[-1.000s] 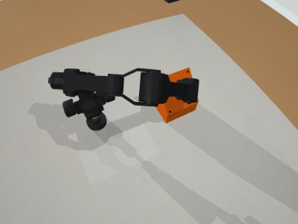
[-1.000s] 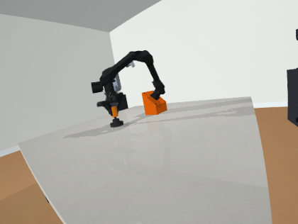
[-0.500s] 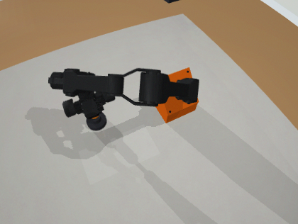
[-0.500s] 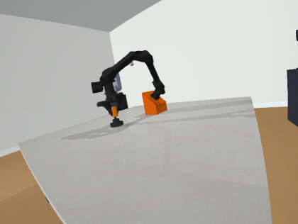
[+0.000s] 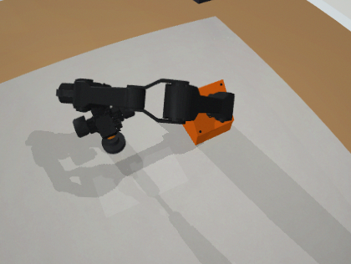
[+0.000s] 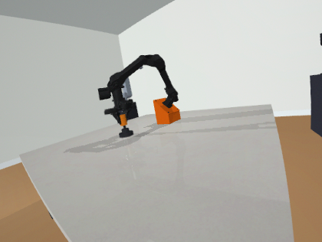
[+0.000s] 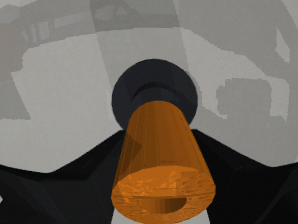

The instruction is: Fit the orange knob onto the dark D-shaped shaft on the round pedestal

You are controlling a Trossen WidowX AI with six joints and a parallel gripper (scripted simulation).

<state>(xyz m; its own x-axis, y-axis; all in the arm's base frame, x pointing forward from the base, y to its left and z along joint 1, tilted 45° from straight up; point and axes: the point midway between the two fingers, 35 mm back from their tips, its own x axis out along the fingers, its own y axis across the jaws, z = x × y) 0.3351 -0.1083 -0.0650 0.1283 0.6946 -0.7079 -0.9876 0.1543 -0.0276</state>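
Note:
The orange knob is upright or nearly so between the fingers, with one open end facing the wrist camera. My gripper is shut on the knob, one finger on each side. The dark round pedestal stands on the table below it. In the exterior view a short stretch of the dark shaft shows between the knob's lower end and the pedestal. Whether the shaft's tip is inside the hole is hidden, and so is its flat side.
The orange base block of the arm stands on the grey table, behind and right of the pedestal in the exterior view. The arm arches over from it. Arm shadows cross the table.

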